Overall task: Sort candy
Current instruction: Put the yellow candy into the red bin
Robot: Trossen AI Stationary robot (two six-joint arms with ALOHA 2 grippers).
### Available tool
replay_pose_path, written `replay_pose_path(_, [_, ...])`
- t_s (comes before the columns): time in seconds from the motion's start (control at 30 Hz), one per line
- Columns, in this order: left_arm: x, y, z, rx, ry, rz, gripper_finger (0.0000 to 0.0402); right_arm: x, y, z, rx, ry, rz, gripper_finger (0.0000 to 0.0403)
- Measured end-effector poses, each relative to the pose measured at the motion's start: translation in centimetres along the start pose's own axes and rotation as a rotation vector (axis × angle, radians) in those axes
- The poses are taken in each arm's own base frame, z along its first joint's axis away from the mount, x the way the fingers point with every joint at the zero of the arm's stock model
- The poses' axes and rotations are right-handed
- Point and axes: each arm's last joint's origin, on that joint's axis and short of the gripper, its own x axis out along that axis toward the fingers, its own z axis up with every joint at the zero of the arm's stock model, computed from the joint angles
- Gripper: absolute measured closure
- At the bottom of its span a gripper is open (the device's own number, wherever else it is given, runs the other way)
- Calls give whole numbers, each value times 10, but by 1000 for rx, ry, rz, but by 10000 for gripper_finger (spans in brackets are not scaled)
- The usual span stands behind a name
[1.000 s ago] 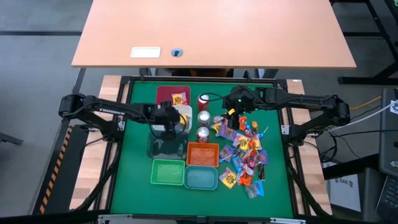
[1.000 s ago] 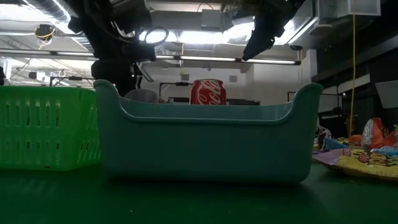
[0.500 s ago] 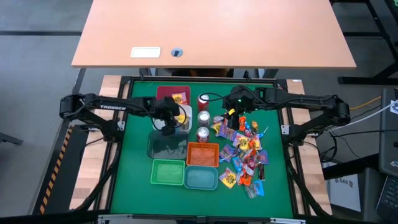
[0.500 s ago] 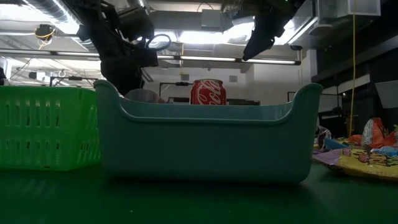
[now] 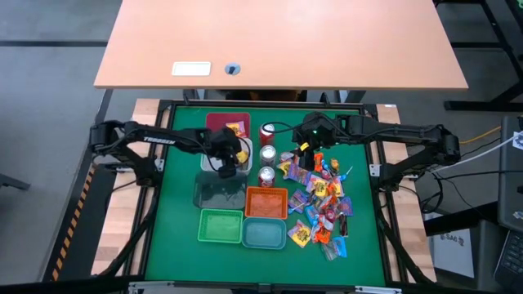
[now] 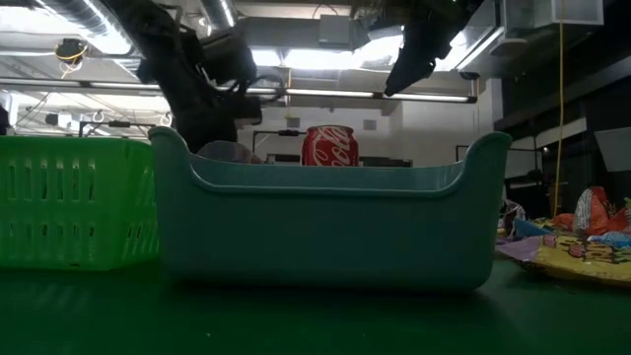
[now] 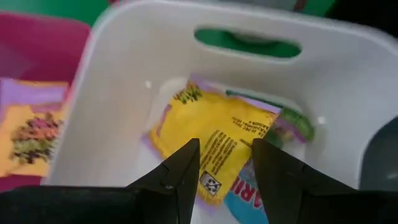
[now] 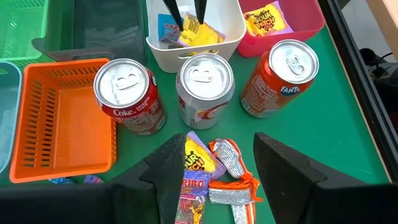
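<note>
A: Nearest the front of the desk (image 5: 180,245) — what stands there?

B: A smooth teal bin (image 5: 264,233) beside a slatted green basket (image 5: 221,225); behind them an orange mesh basket (image 5: 266,202) and a dark translucent bin (image 5: 217,193).

A: And the candy?

B: A heap of crinkly wrapped candy (image 5: 320,204) lies on the green felt, right of the baskets. The right gripper (image 8: 217,168) hovers over its far edge, fingers spread, empty.

A: Farther back?

B: Three round cans (image 8: 204,87) in a row. Beyond them the left gripper (image 7: 225,163), fingers apart, hangs in a glossy white bin (image 7: 348,81) over a yellow packet (image 7: 211,134) — holding nothing. A maroon bin (image 5: 221,121) holds one more sweet.
</note>
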Motion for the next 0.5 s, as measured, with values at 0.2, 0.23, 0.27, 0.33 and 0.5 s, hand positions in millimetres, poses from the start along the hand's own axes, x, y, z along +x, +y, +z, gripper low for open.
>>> replay_pose_path(0.2, [16, -1, -6, 1, 64, -3, 265, 0, 0, 0, 0, 2, 0, 214])
replay_pose_path(0.23, [18, -1, -7, 3, 73, -1, 265, 0, 0, 0, 0, 2, 0, 214])
replay_pose_path(0.27, [20, -1, -7, 5, 78, 3, 265, 0, 0, 0, 0, 2, 0, 214])
replay_pose_path(0.33, [22, -1, -8, 11, 85, 6, 270, 0, 0, 0, 0, 2, 0, 214])
replay_pose_path(0.5, [23, -1, -8, 14, 89, 12, 311, 0, 0, 0, 0, 2, 0, 214])
